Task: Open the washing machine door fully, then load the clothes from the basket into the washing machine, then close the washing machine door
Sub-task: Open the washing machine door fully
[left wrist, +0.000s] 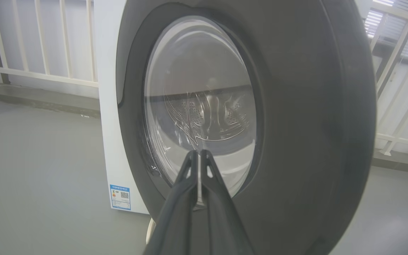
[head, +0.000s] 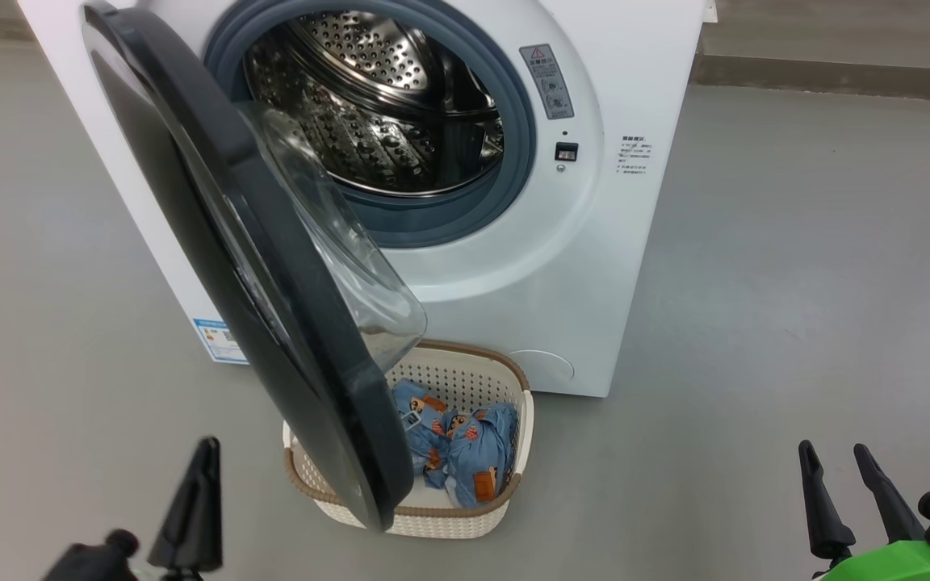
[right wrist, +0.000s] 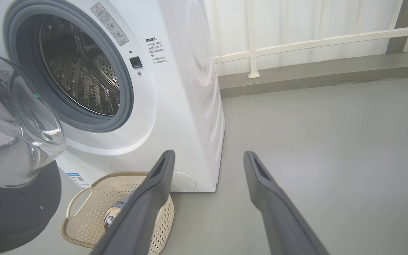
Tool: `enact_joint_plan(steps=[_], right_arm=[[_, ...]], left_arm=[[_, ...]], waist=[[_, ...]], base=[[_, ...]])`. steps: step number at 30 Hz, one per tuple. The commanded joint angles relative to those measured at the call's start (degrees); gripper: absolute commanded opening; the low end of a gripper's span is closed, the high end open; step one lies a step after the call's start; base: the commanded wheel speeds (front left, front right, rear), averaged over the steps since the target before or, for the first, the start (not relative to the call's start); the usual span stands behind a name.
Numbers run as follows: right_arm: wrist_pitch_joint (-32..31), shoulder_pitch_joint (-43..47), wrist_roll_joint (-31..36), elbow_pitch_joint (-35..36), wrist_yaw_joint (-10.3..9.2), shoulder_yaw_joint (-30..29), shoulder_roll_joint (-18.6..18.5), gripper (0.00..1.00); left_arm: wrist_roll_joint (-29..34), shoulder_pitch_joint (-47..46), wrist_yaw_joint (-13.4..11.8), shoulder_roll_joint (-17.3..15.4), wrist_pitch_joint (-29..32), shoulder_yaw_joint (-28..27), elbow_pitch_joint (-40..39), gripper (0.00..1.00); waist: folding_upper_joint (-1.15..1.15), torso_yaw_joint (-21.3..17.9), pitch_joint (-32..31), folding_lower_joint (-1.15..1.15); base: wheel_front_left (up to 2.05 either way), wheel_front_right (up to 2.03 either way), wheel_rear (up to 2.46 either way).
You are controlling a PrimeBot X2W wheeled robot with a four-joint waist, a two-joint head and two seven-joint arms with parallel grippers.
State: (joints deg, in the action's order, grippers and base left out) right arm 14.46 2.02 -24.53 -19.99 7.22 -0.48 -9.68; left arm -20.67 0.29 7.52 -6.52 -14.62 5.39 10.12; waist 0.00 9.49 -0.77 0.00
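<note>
The white washing machine (head: 643, 73) stands with its steel drum (head: 384, 105) exposed. The washing machine door (head: 312, 339) is swung out towards me, partly open, its clear glass bulge facing the drum. On the floor under the door's lower edge sits the cream basket (head: 433, 520) with light-blue printed clothes (head: 473, 452) inside. My left gripper (head: 209, 444) is shut and empty at the lower left. In the left wrist view the left gripper (left wrist: 198, 153) points at the door's (left wrist: 313, 106) outer face. My right gripper (head: 833, 448) is open and empty, right of the basket (right wrist: 83, 198).
Grey floor (head: 796, 282) spreads to the right of the machine and around both grippers. A white railing (right wrist: 313, 39) with a low kerb runs behind the machine. A small blue label (left wrist: 120, 196) sits low on the machine's front.
</note>
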Motion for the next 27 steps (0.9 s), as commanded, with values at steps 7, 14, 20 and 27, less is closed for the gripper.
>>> enact_joint_plan(steps=[7, 14, 20, 27], right_arm=[[0.5, 0.0, 0.9, 1.9, 0.26, 0.4, -1.2, 1.00], [0.5, 0.1, 1.1, 2.3, 0.26, -0.2, -1.0, 1.00], [0.5, -0.7, 1.2, 2.9, 0.26, -0.4, -0.9, 1.00], [0.5, -1.6, 1.6, 3.2, 0.26, -0.5, -0.8, 1.00]], left_arm=[[-1.8, -3.7, 0.0, 0.8, -0.4, -5.4, -15.2, 0.00], [-2.1, -5.2, 0.0, 1.3, 0.2, 1.1, -25.5, 0.00], [-4.3, -6.5, 0.0, 1.8, 2.7, 9.0, -27.8, 0.00], [-5.6, -7.7, 0.0, 1.5, 2.5, 16.6, -22.7, 0.00]], waist=[[0.00, 0.5, 0.0, 0.00], [0.00, 0.8, 0.3, 0.00], [0.00, 0.4, 1.6, 0.00], [0.00, -0.1, 3.1, 0.00]], base=[[0.00, 0.00, 0.00], [0.00, 0.00, 0.00], [0.00, 0.00, 0.00], [0.00, 0.00, 0.00]])
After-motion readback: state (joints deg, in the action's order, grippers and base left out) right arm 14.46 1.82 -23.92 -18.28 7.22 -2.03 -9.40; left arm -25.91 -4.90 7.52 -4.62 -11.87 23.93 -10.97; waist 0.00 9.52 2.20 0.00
